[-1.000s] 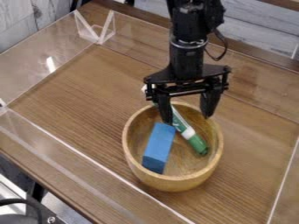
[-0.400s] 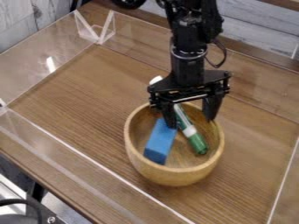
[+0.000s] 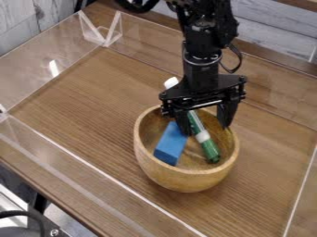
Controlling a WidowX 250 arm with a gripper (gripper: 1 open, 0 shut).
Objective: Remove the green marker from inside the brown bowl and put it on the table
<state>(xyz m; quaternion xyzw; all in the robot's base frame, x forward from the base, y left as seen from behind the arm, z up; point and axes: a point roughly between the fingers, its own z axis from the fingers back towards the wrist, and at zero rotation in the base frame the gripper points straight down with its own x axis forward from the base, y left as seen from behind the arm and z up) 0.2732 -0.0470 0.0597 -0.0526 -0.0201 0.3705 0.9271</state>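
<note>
The green marker (image 3: 203,143) lies inside the brown bowl (image 3: 186,180), slanting from the far rim toward the right side, its white section nearest the fingers. My gripper (image 3: 202,113) points straight down over the bowl's far part and stands open. Its two black fingers straddle the marker's upper end, the left one dipping inside the rim and the right one near the bowl's right edge. Nothing is held between them. The bowl rests on the wood-grain table (image 3: 99,93).
A blue rectangular block (image 3: 171,145) leans in the bowl just left of the marker. Low clear acrylic walls (image 3: 62,153) border the tabletop. A clear triangular stand (image 3: 102,31) sits at the far left corner.
The gripper has sunk slightly toward the bowl, still open. Bowl and block have shifted slightly toward the far side.
</note>
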